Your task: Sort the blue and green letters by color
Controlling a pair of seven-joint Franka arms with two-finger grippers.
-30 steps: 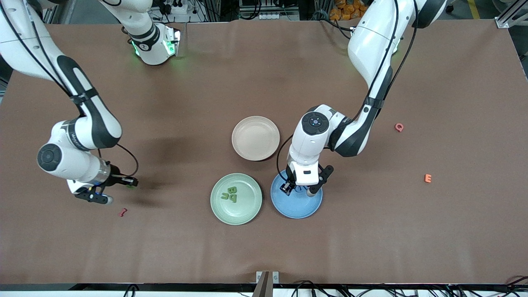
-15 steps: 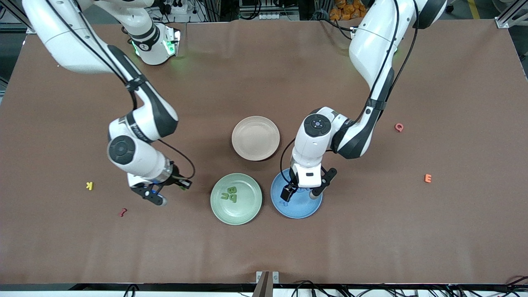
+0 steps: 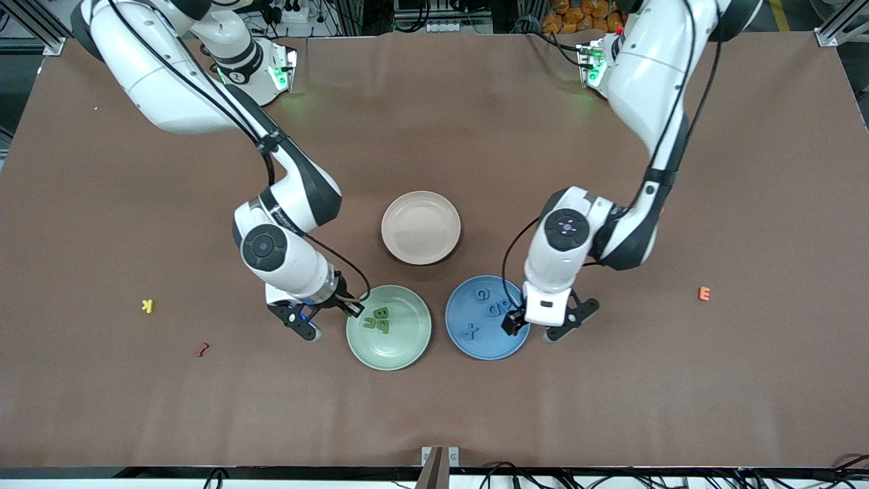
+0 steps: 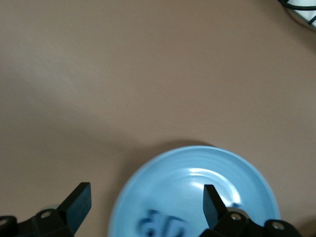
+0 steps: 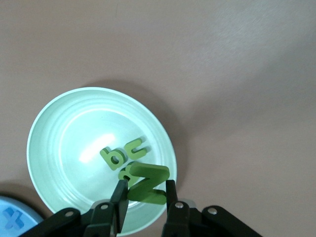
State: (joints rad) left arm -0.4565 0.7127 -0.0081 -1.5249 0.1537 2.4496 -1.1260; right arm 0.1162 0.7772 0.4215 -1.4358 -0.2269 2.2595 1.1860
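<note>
My right gripper [image 3: 329,319] is shut on a green letter N [image 5: 148,183] and hangs over the rim of the green plate [image 3: 402,346] at the right arm's end. In that plate lie three green letters [image 3: 380,319], with the plate [image 5: 64,143] and letters [image 5: 122,155] also in the right wrist view. My left gripper [image 3: 538,329] is open and empty over the blue plate's [image 3: 495,341] edge at the left arm's end. Blue letters G [image 3: 482,294], a pair [image 3: 500,307] and X [image 3: 471,331] lie in that plate [image 4: 222,173].
An empty beige plate [image 3: 421,227] stands farther from the front camera than the two coloured plates. A yellow K [image 3: 147,305] and a dark red squiggle [image 3: 201,350] lie toward the right arm's end. An orange E [image 3: 705,293] lies toward the left arm's end.
My left gripper opened over the blue plate and moved toward the left arm's end, baring the blue letters. My right arm carried the green N across to the green plate.
</note>
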